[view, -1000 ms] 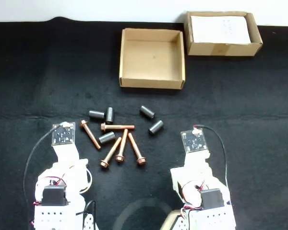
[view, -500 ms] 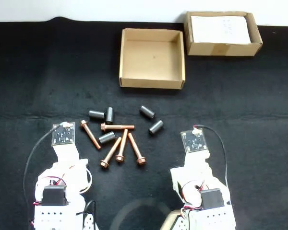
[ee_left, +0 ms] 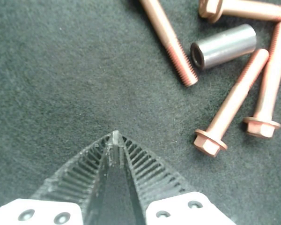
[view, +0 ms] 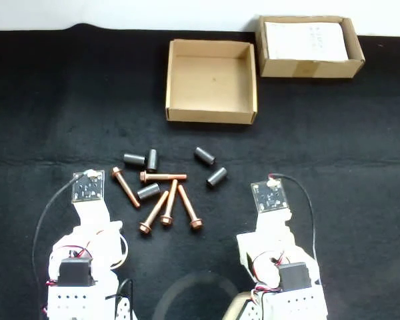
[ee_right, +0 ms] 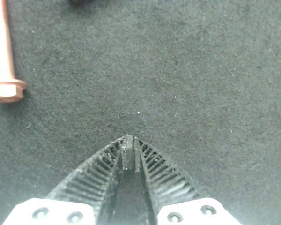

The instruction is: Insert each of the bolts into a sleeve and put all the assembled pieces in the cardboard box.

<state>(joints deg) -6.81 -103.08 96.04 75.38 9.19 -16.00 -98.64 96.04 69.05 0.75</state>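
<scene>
Five bolts point(view: 163, 177), five sleeves point(view: 217, 177) scattered together, cardboard boxes point(view: 210, 115) apart

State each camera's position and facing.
High view: fixed overhead, looking down on bolts, sleeves, cardboard boxes; left arm and right arm at near edge.
Left wrist view: on left arm, facing mat past shut left gripper; bolts, one sleeve.
Right wrist view: on right arm, facing mat past shut right gripper; one bolt.
Shared: bolts appear in all three views.
</scene>
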